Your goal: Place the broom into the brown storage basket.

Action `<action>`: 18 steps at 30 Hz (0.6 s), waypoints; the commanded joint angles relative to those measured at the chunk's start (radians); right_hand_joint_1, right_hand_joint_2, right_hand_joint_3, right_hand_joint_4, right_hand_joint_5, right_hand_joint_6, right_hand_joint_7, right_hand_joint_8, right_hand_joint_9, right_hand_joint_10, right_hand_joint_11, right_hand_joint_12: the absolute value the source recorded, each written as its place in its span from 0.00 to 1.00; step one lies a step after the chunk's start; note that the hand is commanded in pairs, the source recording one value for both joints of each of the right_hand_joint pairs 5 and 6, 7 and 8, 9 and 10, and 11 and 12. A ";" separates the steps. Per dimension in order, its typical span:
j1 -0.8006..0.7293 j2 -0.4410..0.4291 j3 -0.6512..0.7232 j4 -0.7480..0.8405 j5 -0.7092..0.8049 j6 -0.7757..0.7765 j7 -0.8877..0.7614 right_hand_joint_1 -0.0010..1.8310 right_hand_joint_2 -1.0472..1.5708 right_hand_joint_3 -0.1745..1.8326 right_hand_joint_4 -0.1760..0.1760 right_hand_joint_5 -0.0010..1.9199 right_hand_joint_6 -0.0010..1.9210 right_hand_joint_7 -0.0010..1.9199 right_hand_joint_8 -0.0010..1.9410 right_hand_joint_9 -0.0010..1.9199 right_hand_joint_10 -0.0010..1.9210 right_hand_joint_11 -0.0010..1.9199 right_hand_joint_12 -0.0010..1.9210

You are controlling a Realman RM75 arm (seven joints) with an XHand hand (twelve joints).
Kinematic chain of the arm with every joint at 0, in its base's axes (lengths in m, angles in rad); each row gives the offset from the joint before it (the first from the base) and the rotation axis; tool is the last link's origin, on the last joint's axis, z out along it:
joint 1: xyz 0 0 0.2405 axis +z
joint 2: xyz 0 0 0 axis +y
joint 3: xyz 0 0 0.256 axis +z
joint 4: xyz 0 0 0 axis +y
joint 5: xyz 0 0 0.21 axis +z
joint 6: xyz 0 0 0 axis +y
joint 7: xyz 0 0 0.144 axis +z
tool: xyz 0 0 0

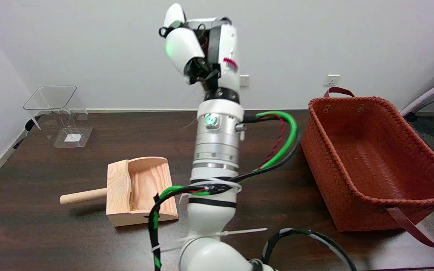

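Dark bristles [198,88], thin and blurred, poke out beneath the raised right hand [202,45], so the broom appears gripped by its curled fingers [181,47], high above the counter [51,188], left of the brown storage basket [371,158]. A wooden dustpan [141,192] lies lower left.

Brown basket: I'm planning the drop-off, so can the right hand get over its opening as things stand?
Probably yes. The right hand is raised well above the table, seemingly higher than the rim of the brown basket. The basket is open-topped, looks empty, and nothing stands between them.
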 commanded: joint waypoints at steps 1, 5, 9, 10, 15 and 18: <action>-0.033 0.093 0.014 0.214 -0.180 -0.061 -0.390 0.53 1.00 0.39 0.50 1.00 1.00 1.00 0.99 1.00 1.00 1.00 1.00; -0.051 0.105 0.032 0.219 -0.239 -0.059 -0.483 0.53 1.00 0.40 0.50 1.00 1.00 1.00 0.99 1.00 1.00 1.00 1.00; -0.090 0.101 0.060 0.220 -0.287 -0.062 -0.506 0.53 1.00 0.41 0.50 1.00 1.00 1.00 0.99 1.00 1.00 1.00 1.00; -0.099 0.099 0.069 0.220 -0.297 -0.064 -0.511 0.53 1.00 0.41 0.50 1.00 1.00 1.00 0.99 1.00 1.00 1.00 1.00; -0.141 0.099 0.117 0.220 -0.345 -0.070 -0.548 0.52 1.00 0.40 0.50 1.00 1.00 1.00 0.99 1.00 1.00 1.00 1.00; -0.168 0.110 0.160 0.220 -0.362 -0.066 -0.548 0.51 1.00 0.40 0.50 1.00 1.00 1.00 0.99 1.00 1.00 1.00 1.00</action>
